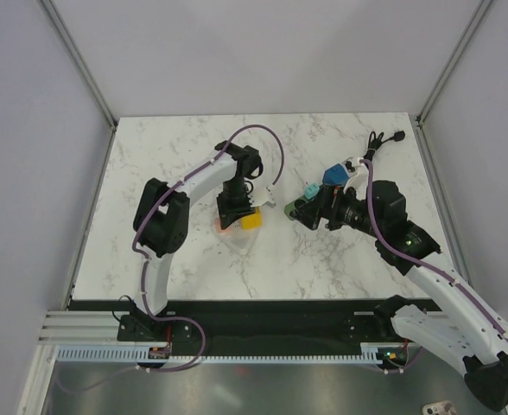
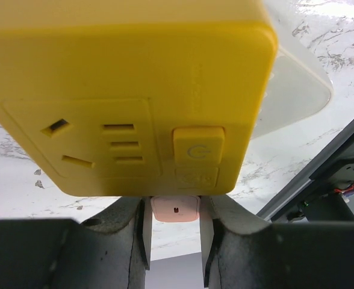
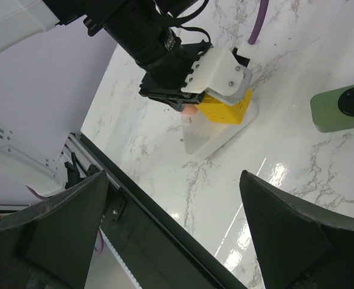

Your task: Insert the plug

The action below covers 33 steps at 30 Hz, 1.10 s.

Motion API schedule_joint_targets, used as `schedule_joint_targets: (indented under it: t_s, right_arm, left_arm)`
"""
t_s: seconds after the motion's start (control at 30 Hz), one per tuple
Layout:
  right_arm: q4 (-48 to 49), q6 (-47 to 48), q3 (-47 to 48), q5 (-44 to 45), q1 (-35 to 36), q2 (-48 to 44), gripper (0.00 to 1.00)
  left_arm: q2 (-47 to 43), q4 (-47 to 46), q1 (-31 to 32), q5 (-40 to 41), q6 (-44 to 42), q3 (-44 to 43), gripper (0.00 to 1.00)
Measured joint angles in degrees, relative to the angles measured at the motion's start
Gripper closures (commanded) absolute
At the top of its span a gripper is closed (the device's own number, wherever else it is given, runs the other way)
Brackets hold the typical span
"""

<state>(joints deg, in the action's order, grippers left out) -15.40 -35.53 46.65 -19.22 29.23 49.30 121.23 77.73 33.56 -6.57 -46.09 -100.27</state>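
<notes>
1. Top view: the left pincer (image 1: 234, 216) sits at the yellow socket block (image 1: 250, 220) in the middle of the surface (image 1: 176, 138). The black plug (image 1: 398, 136) lies at the far right corner, well apart.
2. Left wrist: the jaws seem closed on a small pink piece (image 2: 175, 209) at the block's edge.
3. Right wrist: the right pincer (image 3: 174, 223) gapes wide, holding nothing.

a robotics lab cell: a marble-look worktop (image 1: 323, 259) walled by plain white panels (image 1: 263, 52) on aluminium framing (image 1: 74, 56).
</notes>
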Motion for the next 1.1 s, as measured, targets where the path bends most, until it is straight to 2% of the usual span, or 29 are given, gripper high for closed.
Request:
schedule_joint_targets:
  t_s: [0.23,0.3,0.4,0.63,0.73,0.9,0.97,1.07,1.1]
  right_arm:
    - [0.0,-0.1,0.0,0.3,0.0,-0.6,0.02]
    - [-0.1,-0.1,0.0,0.3,0.0,-0.6,0.02]
    - [-0.1,-0.2,0.0,0.7,0.0,-0.6,0.02]
    - [-0.3,-0.3,0.6,1.4,0.0,-1.1,0.02]
    - [-0.9,-0.2,1.2,1.6,0.0,-1.6,0.02]
    - [-1.7,-0.2,2.3,1.8,0.0,-1.6,0.02]
    - [-2.0,-0.2,2.7,2.0,0.0,-1.6,0.02]
    - [-2.4,-0.3,3.4,2.4,0.0,-1.5,0.02]
    - [-2.5,-0.3,3.7,2.6,0.0,-1.4,0.02]
  left_arm:
    - [-1.1,-1.4,-0.1,-0.1,0.0,1.4,0.97]
    - [-1.1,-1.4,-0.1,-0.1,0.0,1.4,0.87]
    - [-1.1,-1.2,-0.1,0.0,0.0,1.2,0.79]
    - [0.6,1.0,-0.4,0.0,0.5,-1.6,0.72]
    - [1.5,1.8,-0.5,0.1,0.9,-3.1,0.59]
    - [2.8,-0.4,-1.0,0.1,1.1,-7.6,0.54]
    - [2.8,-1.1,-1.1,0.0,1.1,-9.3,0.45]
    - [2.8,-1.7,-1.4,0.0,1.3,-11.0,0.44]
    - [2.8,-1.7,-1.5,0.0,1.3,-11.2,0.38]
